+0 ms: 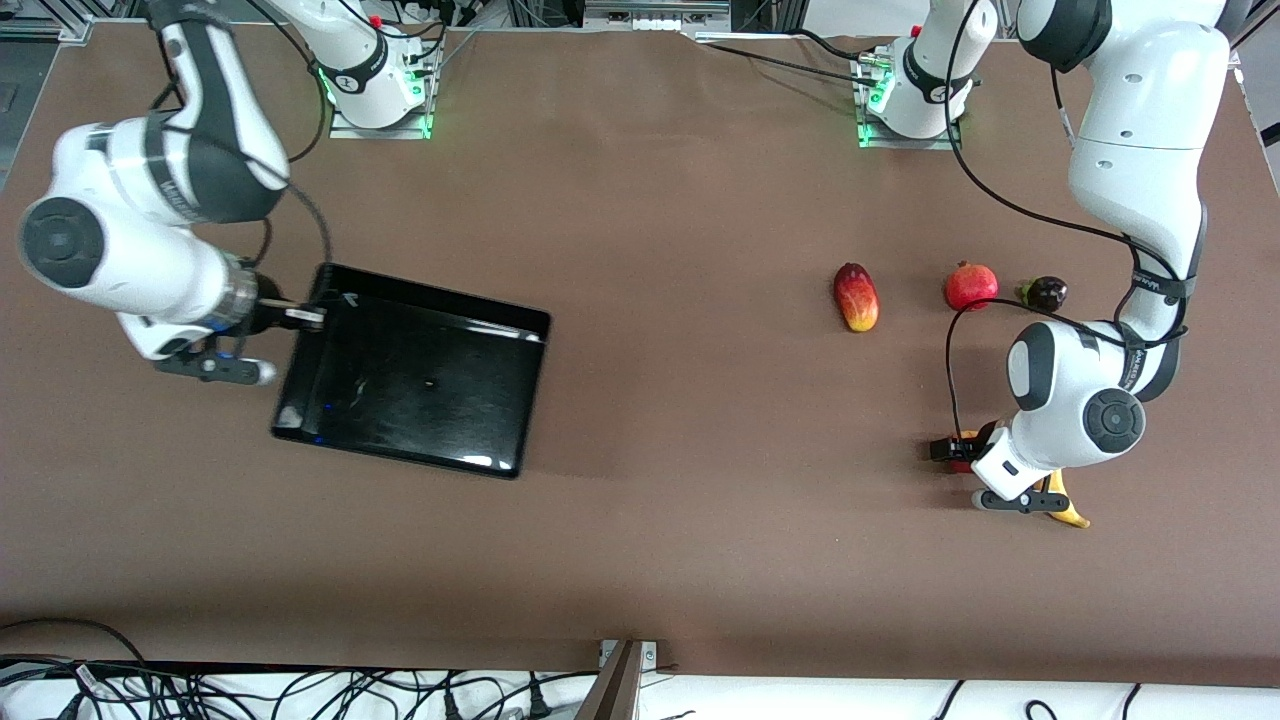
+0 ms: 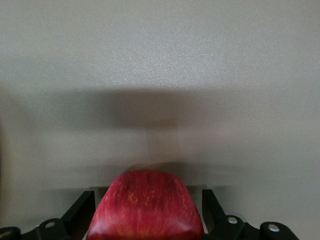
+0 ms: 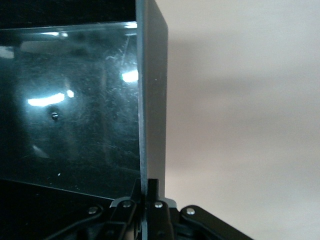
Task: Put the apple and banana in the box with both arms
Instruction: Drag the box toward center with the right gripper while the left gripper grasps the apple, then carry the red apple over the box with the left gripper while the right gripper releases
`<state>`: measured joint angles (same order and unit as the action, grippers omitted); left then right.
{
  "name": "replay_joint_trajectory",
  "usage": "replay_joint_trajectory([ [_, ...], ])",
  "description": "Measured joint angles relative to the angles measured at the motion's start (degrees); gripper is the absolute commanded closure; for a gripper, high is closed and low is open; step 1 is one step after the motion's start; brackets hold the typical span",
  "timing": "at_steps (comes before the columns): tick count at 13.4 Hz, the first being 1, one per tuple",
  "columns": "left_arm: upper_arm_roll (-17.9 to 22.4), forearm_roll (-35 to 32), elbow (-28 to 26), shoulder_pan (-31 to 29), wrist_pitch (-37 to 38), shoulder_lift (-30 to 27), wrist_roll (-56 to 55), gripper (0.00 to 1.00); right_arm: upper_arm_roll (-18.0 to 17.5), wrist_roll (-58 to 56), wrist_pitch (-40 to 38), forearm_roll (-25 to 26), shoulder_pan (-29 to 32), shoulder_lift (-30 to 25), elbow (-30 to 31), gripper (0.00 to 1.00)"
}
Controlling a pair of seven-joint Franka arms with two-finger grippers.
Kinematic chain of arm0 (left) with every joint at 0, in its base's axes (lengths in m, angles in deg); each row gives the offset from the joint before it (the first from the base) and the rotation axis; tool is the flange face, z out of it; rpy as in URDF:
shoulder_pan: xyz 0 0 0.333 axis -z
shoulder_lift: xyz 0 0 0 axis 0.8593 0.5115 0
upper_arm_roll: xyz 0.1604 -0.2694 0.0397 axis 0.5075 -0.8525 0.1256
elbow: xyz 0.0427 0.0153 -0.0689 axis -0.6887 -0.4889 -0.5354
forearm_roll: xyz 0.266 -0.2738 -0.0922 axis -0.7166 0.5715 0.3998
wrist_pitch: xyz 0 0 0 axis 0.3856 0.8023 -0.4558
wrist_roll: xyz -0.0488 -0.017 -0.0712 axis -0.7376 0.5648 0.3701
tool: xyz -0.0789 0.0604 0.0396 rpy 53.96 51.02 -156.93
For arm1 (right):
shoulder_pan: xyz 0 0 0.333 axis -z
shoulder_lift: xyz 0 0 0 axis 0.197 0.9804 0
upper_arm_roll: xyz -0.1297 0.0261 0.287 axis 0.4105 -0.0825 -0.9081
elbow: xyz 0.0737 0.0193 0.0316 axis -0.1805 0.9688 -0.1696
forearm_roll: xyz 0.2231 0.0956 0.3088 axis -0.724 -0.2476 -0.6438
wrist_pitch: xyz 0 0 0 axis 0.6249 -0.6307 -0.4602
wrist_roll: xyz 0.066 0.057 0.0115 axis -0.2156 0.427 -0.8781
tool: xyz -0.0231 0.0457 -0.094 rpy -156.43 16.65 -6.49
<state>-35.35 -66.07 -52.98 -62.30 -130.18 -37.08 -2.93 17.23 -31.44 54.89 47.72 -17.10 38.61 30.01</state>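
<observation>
At the box wall, right claw pinches its edge; left claw spread wide around the apple.

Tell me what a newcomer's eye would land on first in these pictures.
The glossy black box at the right arm's end of the table stands out, with the right gripper shut on its wall. At the left arm's end, the left gripper straddles the apple, with the banana beside it.
</observation>
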Motion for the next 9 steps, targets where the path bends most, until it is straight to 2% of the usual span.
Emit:
replay_joint_trajectory([
  [1,0.01,0.00,0.01,-0.04,-0.06,-0.05,-0.03,0.97,-0.07,4.29,0.05,-0.88,-3.91,1.47,-1.65,1.00],
  [2,0.01,0.00,0.02,-0.08,-0.06,-0.20,-0.13,1.00,-0.12,8.43,0.10,-1.76,-7.69,3.26,-3.64,1.00],
  [6,-0.01,0.00,0.37,-0.09,3.98,-2.25,-0.80,1.00,-0.18,14.84,1.03,-7.42,-17.65,10.41,-11.05,1.00],
  [9,-0.60,0.00,1.16,0.56,13.34,-8.99,-2.03,1.00,-0.21,17.13,9.25,-9.00,-23.31,16.80,-15.63,1.00],
])
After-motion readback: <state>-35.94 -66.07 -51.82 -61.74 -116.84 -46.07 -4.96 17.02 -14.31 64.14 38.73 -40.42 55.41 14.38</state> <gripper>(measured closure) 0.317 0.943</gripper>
